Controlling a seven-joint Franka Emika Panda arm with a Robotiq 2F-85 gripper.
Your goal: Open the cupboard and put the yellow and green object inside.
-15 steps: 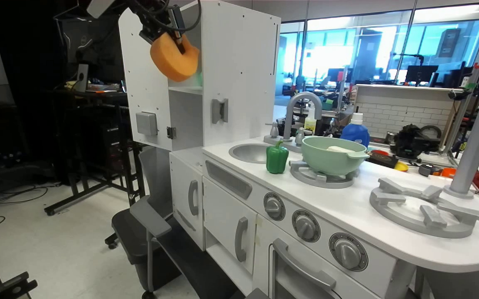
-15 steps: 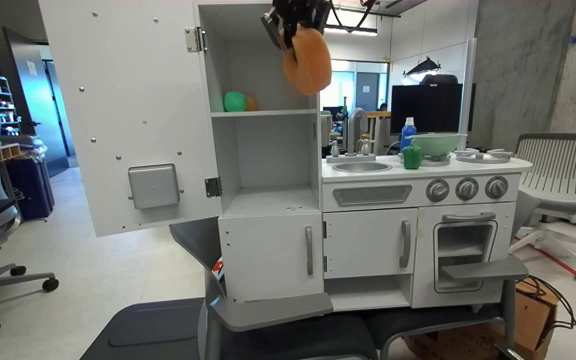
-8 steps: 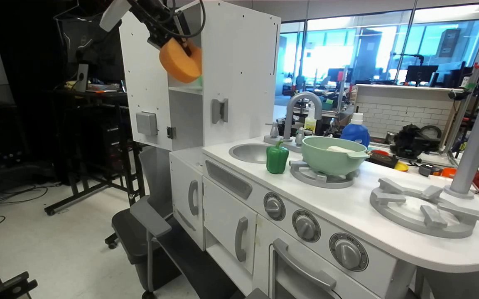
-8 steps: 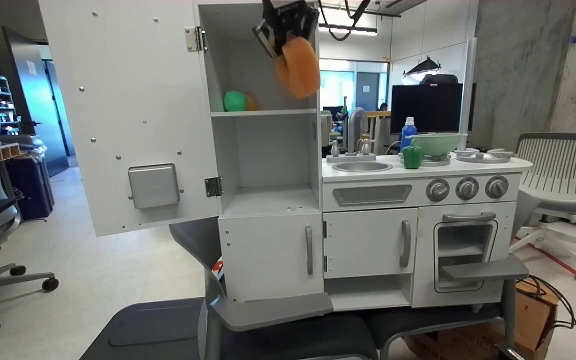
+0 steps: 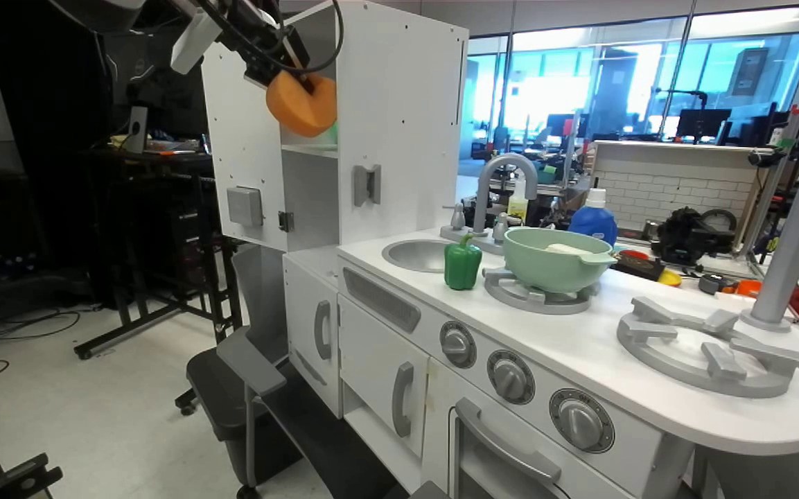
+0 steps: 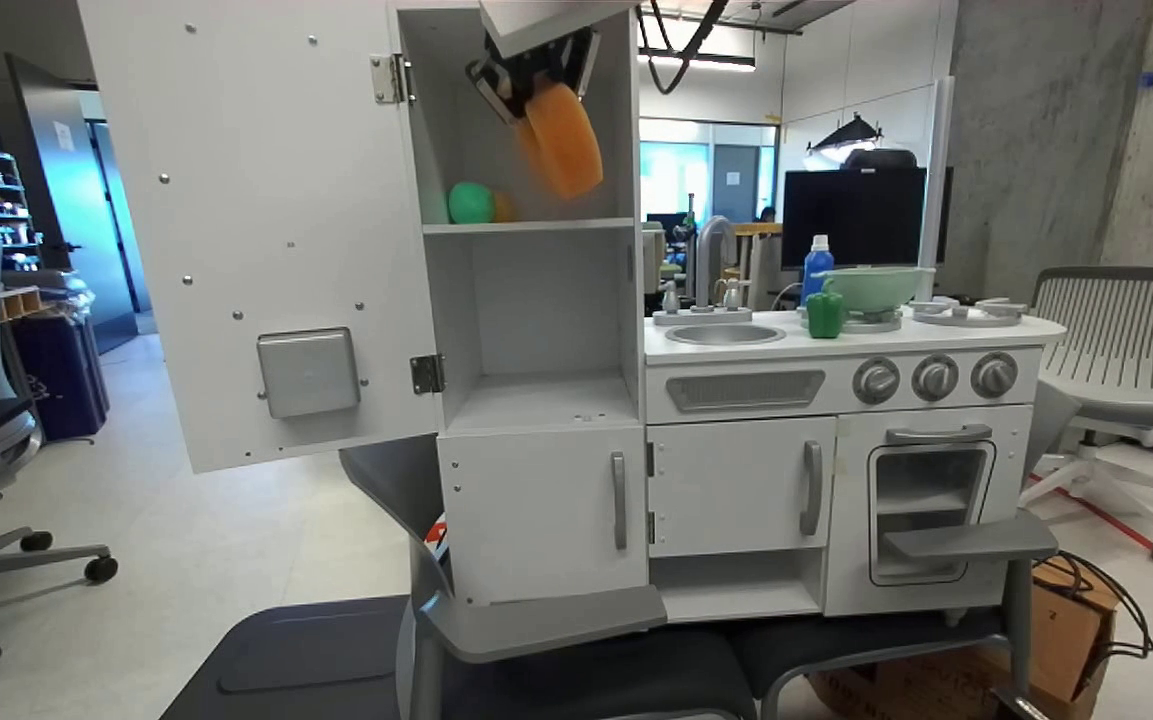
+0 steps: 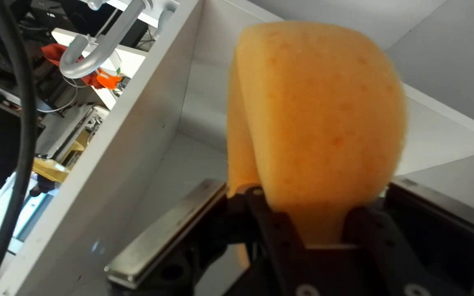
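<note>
One green piece [image 6: 471,203] sits unmoved on the shelf [image 6: 546,226] of the open cupboard [image 6: 466,150]. We see the gripper [image 7: 307,205] clamped on the yellow-orange lump [image 7: 323,115], which has shifted toward the door [image 6: 286,200] in an exterior view, above the shelf's level. On a knob [image 5: 582,423] we make out OFF.

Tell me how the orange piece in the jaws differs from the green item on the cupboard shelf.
The orange piece is thick and curved; the green item looks round. The orange piece is held aloft in the jaws; the green item sits on the cupboard shelf. In an exterior view, the orange piece looks larger than the green item. Both are brightly coloured.
</note>
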